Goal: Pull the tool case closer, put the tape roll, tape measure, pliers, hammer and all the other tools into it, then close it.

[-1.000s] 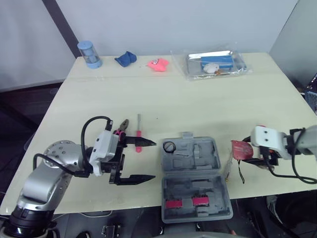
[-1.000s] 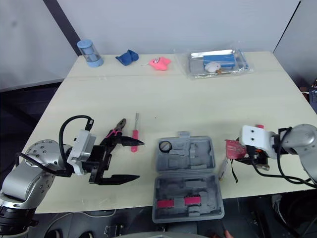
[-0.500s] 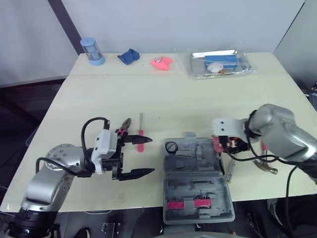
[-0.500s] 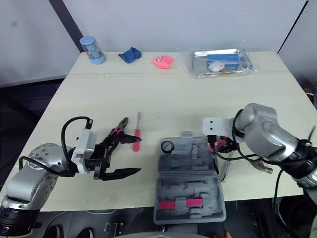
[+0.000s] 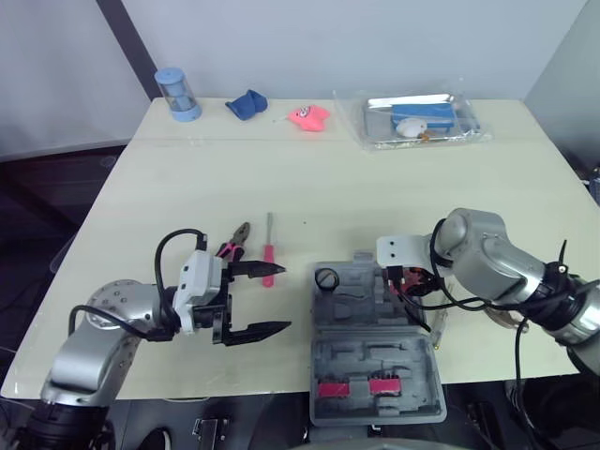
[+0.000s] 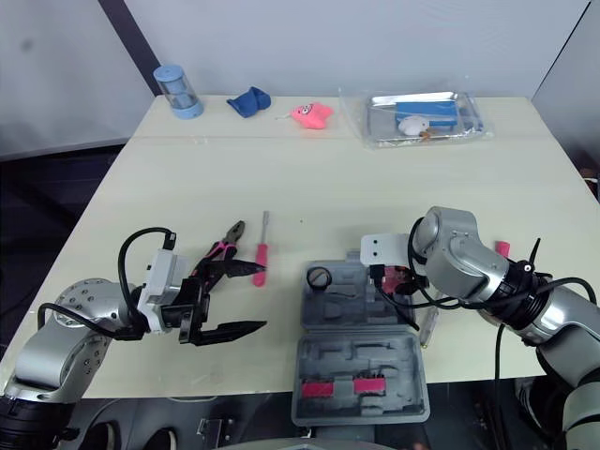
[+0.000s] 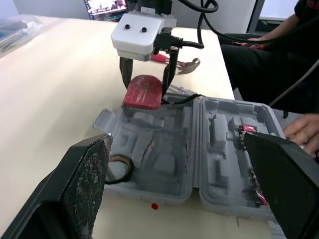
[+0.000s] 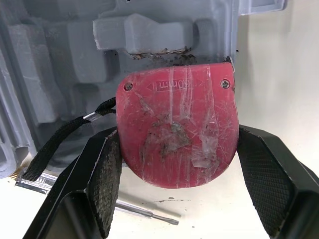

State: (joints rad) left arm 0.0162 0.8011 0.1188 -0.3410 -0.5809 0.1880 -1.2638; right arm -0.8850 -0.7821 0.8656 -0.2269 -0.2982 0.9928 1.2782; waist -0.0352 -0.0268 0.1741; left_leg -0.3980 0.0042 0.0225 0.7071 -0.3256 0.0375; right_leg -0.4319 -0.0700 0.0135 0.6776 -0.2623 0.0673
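Tool case (image 5: 373, 349) lies open at the near edge of the table (image 5: 319, 178), with the black tape roll (image 5: 324, 277) in its far half. Right gripper (image 7: 146, 88) is clamped on the red tape measure (image 8: 177, 132) at the case's far right corner. Left gripper (image 5: 284, 298) has its jaws wide apart, empty, just left of the case, near the pliers (image 5: 234, 242) and red screwdriver (image 5: 267, 262).

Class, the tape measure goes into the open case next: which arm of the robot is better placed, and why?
Right. The right gripper is shut on the tape measure, at the tool case edge. The left gripper is open and empty, beside the pliers.
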